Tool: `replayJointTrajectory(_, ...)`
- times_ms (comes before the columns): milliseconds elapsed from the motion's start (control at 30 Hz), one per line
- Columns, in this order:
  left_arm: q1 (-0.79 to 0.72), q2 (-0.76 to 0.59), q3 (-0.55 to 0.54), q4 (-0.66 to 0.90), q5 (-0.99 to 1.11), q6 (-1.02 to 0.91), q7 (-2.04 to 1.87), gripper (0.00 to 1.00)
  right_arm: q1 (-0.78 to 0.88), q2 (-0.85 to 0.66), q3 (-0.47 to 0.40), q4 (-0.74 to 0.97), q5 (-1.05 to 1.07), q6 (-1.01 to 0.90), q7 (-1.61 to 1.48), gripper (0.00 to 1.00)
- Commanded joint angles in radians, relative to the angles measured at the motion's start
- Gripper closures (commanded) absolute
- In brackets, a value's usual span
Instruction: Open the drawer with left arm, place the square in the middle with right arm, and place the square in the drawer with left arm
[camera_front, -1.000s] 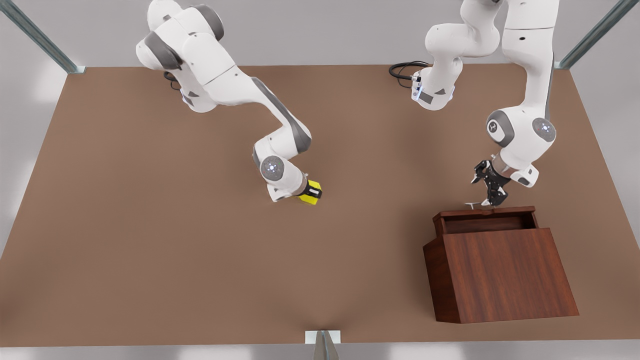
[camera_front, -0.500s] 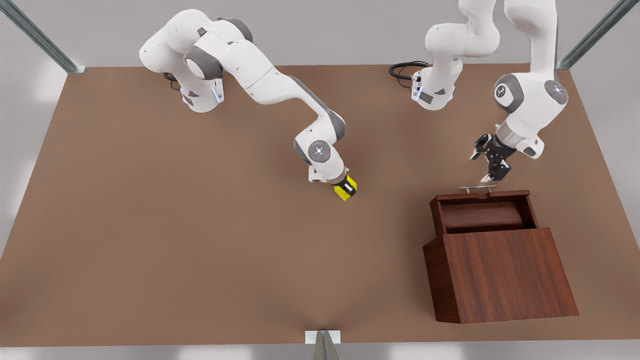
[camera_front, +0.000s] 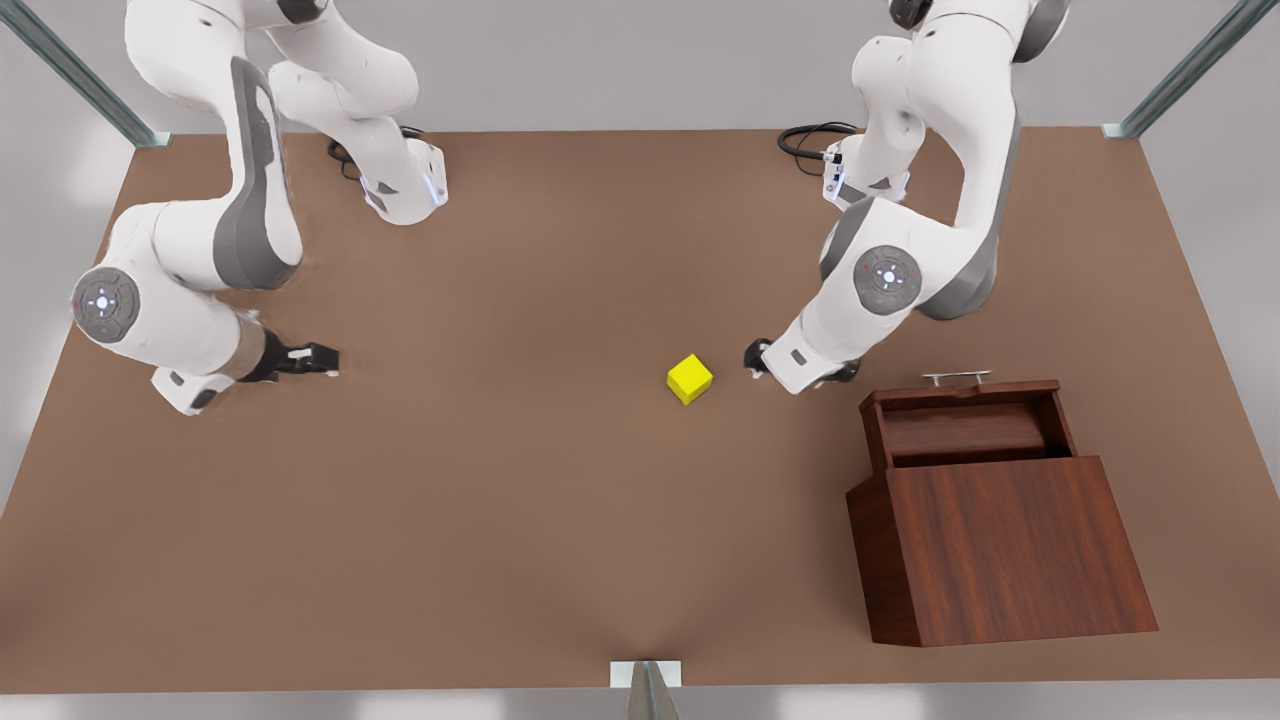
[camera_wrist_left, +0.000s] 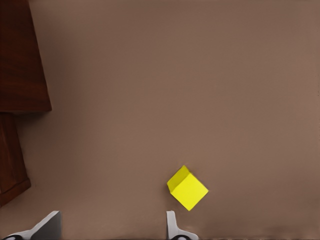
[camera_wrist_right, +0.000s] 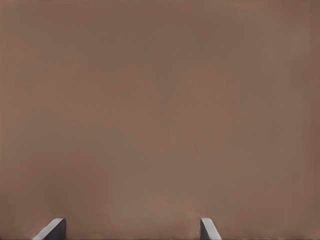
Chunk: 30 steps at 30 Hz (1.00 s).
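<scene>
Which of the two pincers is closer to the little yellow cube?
The left pincer, on the front view's right beside the cube. The right pincer waits far off across the table.

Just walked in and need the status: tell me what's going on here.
The drawer is pulled open on its cabinet. The yellow square sits free on the middle of the table. The left hand, open, hovers close beside it. The right hand, open, waits over bare table at the front view's left.
</scene>
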Motion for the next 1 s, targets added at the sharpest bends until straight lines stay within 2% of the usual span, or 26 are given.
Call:
replayJointTrajectory(0, 0.002, 0.018, -0.020, 0.012, 0.006, 0.000, 0.042, 0.00, 0.041, 0.007, -0.001, 0.043, -0.003, -0.032, 0.001, 0.00)
replayJointTrajectory(33, -0.004, 0.052, -0.043, 0.029, 0.006, 0.002, 0.107, 0.00, 0.043, 0.019, 0.002, 0.094, -0.008, -0.066, 0.005, 0.00)
replayJointTrajectory(133, -0.092, 0.111, -0.045, 0.017, 0.086, 0.084, 0.184, 0.00, 0.037, 0.039, 0.001, 0.094, -0.009, -0.065, 0.017, 0.00)
replayJointTrajectory(333, -0.169, 0.162, -0.043, -0.066, 0.095, 0.259, 0.202, 0.00, 0.030, 0.066, -0.013, 0.120, -0.015, -0.031, 0.015, 0.00)
replayJointTrajectory(467, -0.212, 0.151, -0.043, -0.212, 0.173, 0.396, 0.195, 0.00, 0.007, 0.076, -0.016, 0.147, -0.012, -0.054, 0.008, 0.00)
replayJointTrajectory(633, -0.219, 0.164, -0.043, -0.302, 0.348, 0.497, 0.208, 0.00, -0.042, 0.074, -0.015, 0.199, -0.001, -0.101, 0.005, 0.00)
replayJointTrajectory(967, -0.238, 0.231, -0.043, -0.331, 0.368, 0.558, 0.205, 0.00, -0.042, 0.086, -0.012, 0.222, -0.012, -0.101, 0.012, 0.00)
